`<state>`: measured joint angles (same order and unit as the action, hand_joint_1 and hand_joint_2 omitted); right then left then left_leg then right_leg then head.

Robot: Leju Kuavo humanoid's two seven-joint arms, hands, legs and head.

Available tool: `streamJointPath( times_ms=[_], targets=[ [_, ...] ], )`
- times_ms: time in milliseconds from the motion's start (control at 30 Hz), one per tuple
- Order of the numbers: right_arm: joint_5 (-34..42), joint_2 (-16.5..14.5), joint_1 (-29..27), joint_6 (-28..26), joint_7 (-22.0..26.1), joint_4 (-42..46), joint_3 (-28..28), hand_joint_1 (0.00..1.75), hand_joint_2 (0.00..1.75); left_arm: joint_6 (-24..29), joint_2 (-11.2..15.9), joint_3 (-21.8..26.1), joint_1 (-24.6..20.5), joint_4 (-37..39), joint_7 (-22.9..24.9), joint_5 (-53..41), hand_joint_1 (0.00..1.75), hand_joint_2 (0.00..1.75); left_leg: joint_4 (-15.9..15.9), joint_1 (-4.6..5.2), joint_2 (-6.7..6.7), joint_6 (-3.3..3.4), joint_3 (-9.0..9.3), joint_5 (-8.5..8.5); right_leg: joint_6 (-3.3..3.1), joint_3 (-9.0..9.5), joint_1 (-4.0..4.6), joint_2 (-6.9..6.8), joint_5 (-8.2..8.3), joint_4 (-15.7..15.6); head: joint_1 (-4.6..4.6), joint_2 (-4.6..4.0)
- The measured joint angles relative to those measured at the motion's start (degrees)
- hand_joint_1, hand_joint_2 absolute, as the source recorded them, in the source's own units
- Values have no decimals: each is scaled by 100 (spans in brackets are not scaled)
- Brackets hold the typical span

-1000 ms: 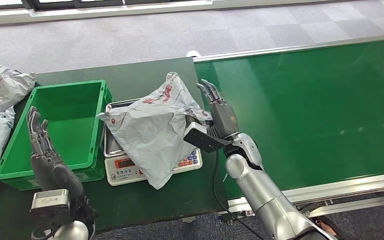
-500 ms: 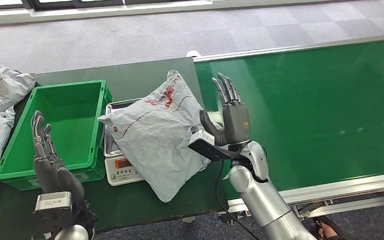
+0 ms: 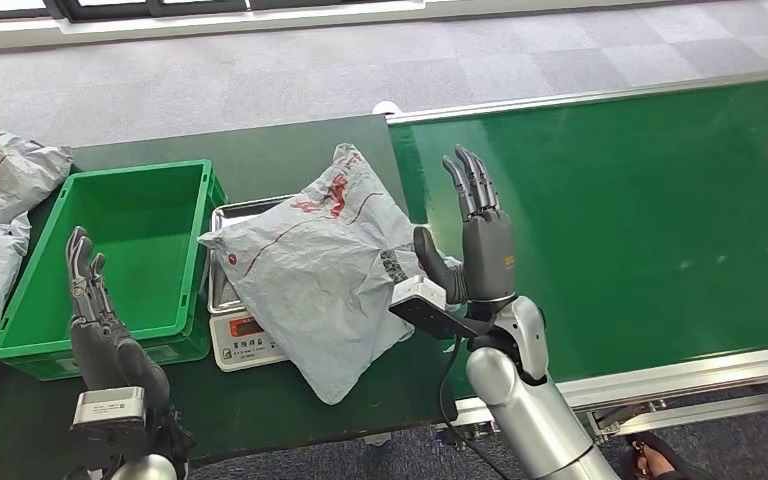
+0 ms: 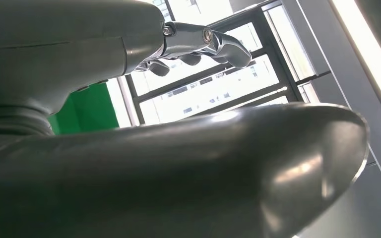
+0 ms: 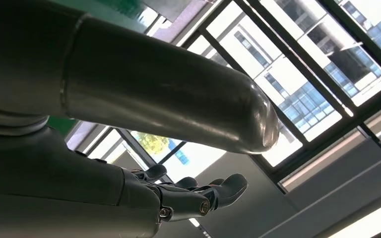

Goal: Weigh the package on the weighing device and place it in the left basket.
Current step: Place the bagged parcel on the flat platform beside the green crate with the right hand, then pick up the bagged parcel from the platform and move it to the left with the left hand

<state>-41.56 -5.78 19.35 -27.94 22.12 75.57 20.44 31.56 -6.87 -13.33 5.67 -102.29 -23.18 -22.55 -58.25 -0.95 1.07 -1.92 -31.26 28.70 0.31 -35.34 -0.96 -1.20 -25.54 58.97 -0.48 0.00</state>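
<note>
The grey package [image 3: 320, 270] lies draped over the scale [image 3: 250, 335] near the tabletop's [image 3: 260, 150] front edge, beside the green basket [image 3: 110, 260], evidently left to be weighed, since both the right hand [image 3: 475, 245] and left hand [image 3: 95, 310] stand raised, fingers released and grasping nothing.

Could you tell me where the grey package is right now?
In the head view, the grey package lies on the scale, between the green basket and the right robot hand.

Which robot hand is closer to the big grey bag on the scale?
Right. The right hand is just beside the grey bag; the left hand is off across the green basket.
</note>
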Motion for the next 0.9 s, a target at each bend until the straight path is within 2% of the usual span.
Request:
streamJointPath(
  times_ms=[200, 267, 333, 400, 467, 500, 567, 667, 767, 900],
  targets=[
    [855, 141, -948, -103, 458, 1368, 0, 0, 0, 22, 2, 10, 23, -1, 33, -299, 0, 0, 0, 0, -3, 2, -8, 7, 2, -5, 0, -2, -6, -1, 0, 0],
    [980, 181, -1314, -117, 579, 1945, -1, 0, 0, 25, 2, 21, 24, -5, 136, -533, 0, 87, 0, 1, -2, 3, -8, 11, 2, -9, 0, -2, -8, -3, 0, 0],
    [1053, 200, -1675, -182, 655, 2491, -46, 0, 87, -254, 65, 5, -76, 31, 458, -1113, 0, 175, 0, 2, -3, 5, -8, 13, 5, -12, 0, -6, -11, -5, -1, 0],
    [1195, 210, -1998, -217, 768, 2957, -194, 0, 175, -1033, 245, -99, -469, 269, 975, -2287, 0, 175, 0, 4, -19, 10, -12, 10, 9, -6, -1, -30, -16, -6, 0, 0],
    [1346, 216, -2196, -136, 946, 3269, -402, 0, 175, -1867, 459, -274, -1064, 769, 1262, -3454, 0, 175, 0, 5, -30, 9, -28, 3, 2, -2, -3, -49, -7, -6, 1, 0],
    [1392, 216, -2258, -76, 1019, 3367, -494, 0, 175, -2157, 559, -373, -1382, 1075, 1272, -3735, 0, 175, 1, 5, -21, 6, -39, 0, -3, -2, -4, -43, 1, -6, 1, 0],
    [1441, 216, -2347, 17, 1087, 3490, -622, 0, 175, -2559, 752, -611, -2017, 1703, 1212, -3863, 0, 175, 1, 5, 4, 0, -56, -6, -12, -9, -4, -21, 19, -5, 1, 0],
    [1462, 217, -2423, 81, 1091, 3550, -717, 0, 175, -2839, 1008, -993, -2797, 2532, 1125, -3804, 0, 175, 0, 5, 24, -3, -50, -17, -13, -15, -3, 2, 35, -4, 0, 0],
    [1461, 217, -2452, 87, 1091, 3572, -773, 0, 175, -2874, 1141, -1245, -3180, 3015, 1102, -3784, 0, 175, 0, 4, 29, -5, -19, -34, -16, -23, -2, 10, 48, -1, 0, 0],
    [1459, 217, -2466, 83, 1093, 3585, -808, 0, 175, -2872, 1244, -1415, -3377, 3319, 1108, -3764, 0, 175, 0, 4, 28, -6, -20, -37, -18, -32, -1, 16, 50, 0, 0, 0]
  ],
)
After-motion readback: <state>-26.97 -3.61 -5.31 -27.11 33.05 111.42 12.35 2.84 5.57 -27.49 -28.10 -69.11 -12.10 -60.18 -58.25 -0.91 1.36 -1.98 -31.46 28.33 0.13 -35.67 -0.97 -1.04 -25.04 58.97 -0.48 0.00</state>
